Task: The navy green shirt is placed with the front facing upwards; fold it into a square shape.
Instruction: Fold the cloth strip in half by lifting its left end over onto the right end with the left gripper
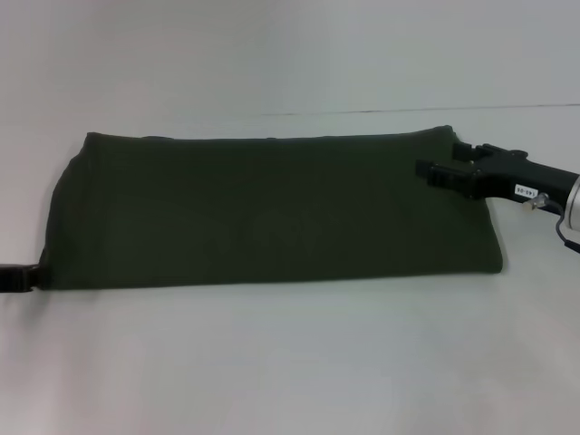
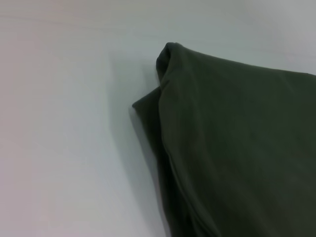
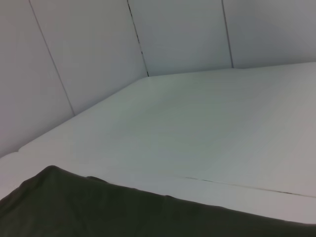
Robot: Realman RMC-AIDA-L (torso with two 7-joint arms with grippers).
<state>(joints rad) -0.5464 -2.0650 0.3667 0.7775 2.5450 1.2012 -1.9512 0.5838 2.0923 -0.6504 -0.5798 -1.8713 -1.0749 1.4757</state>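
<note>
The navy green shirt [image 1: 272, 213] lies folded into a long, wide band across the white table, with only plain green cloth showing. My right gripper [image 1: 446, 163] hovers over the band's far right end, open, with nothing between its fingers. Only a dark tip of my left gripper [image 1: 16, 277] shows, at the picture's left edge, right beside the band's near left corner. The left wrist view has a layered folded corner of the shirt [image 2: 237, 148]. A folded edge of the shirt [image 3: 98, 207] fills the right wrist view's foreground.
The white table [image 1: 290, 362] spreads in front of and behind the shirt, with a thin seam [image 1: 408, 111] running across it at the back. White wall panels [image 3: 89, 54] stand beyond the table.
</note>
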